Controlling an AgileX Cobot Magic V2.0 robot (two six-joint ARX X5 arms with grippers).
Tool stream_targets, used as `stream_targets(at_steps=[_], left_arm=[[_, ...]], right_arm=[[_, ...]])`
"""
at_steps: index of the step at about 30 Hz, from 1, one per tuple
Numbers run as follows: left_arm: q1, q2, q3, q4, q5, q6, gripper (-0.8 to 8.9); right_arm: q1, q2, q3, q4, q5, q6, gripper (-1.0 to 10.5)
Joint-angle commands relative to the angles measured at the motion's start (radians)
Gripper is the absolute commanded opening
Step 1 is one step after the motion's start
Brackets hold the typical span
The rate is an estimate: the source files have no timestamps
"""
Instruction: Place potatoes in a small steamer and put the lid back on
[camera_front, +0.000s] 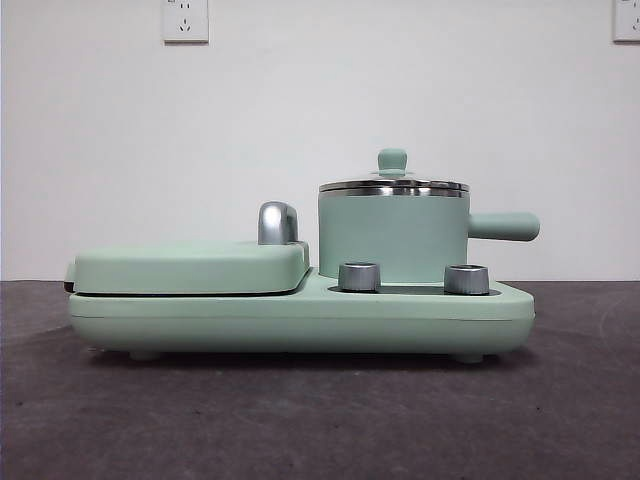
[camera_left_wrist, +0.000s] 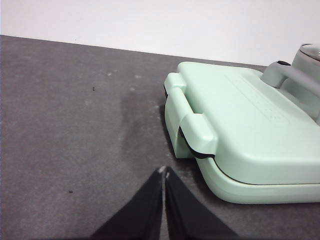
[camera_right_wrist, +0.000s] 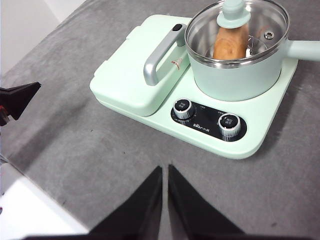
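Front view shows me the steamer (camera_front: 393, 238), a small round mint green pot with a shiny steel rim and a stubby green handle sticking out to one side. It sits on a smooth green cooker base (camera_front: 300, 320) behind two ridged silver knobs (camera_front: 360, 276). The lid (camera_front: 393, 184) is on the pot, flat and round, with a steel edge and a little green knob on top.

From my right wrist camera I can see through the lid's clear glass. The potato (camera_right_wrist: 231, 44) lies inside the pot, long and orange-brown, leaning against the shiny steel wall. Beside the pot is the flat griddle (camera_right_wrist: 135, 75), closed, with a curved chrome handle (camera_right_wrist: 159, 56).

My right gripper (camera_right_wrist: 164, 168) hangs over the rough gray table (camera_right_wrist: 75, 140) in front of the cooker, well apart from it. Its two black pointed jaws are pressed together with nothing between them.

My left gripper (camera_left_wrist: 163, 171) is out past the griddle's hinged end (the side away from the pot). Its jaws are together too, and they hold nothing.
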Motion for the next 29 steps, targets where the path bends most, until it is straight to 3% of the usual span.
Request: stream_targets(at_steps=[1, 6, 11, 17, 29], left_arm=[[0.001, -0.001, -0.019, 0.014, -0.003, 0.01, 0.05], [0.001, -0.001, -0.019, 0.012, -0.004, 0.01, 0.05], [0.001, -0.001, -0.019, 0.01, -0.003, 0.01, 0.05], [0.001, -0.001, -0.019, 0.01, 0.0, 0.01, 0.05], [0.001, -0.001, -0.019, 0.01, 0.0, 0.01, 0.05]], right_arm=[[-0.052, -0.032, -0.011, 0.031, 0.08, -0.038, 0.2], [-0.263, -0.159, -0.203, 0.182, 0.118, -0.18, 0.2], [-0.475, -0.311, -0.541, 0.541, 0.212, -0.294, 0.2], [-0.631, -0.446, -0.837, 0.784, 0.196, -0.299, 0.2], [-0.66, -0.565, -0.954, 0.71, 0.169, -0.269, 0.2]])
